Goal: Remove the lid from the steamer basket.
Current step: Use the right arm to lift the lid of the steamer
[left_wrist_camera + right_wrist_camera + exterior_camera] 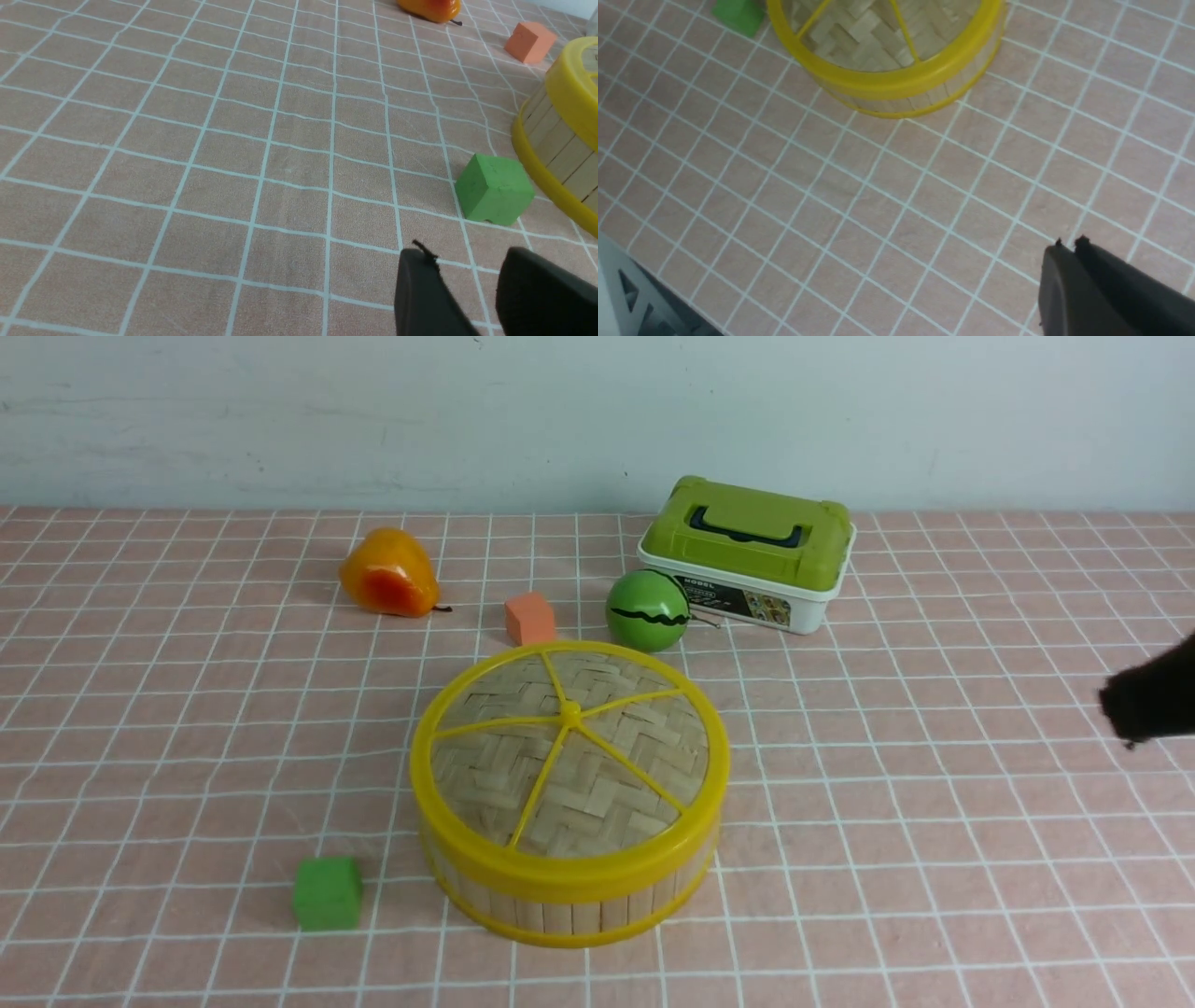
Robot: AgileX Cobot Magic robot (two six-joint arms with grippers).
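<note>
Closest to the near edge sits a green block (327,892), just left of the basket (560,907) and not touching it. Over the cloth (187,163) near that block hovers the left pincer (467,261), its fingers spread with nothing between them. About mid-table stands the basket, with the lid (569,747) lying flat on top of it. By the right edge hangs the right pincer (1070,245), well apart from the basket, fingers pressed together on nothing. Farther back come an orange block (529,618) and a striped green ball (647,609), then a pear (387,574) and a green-lidded box (747,555) toward the far edge.
</note>
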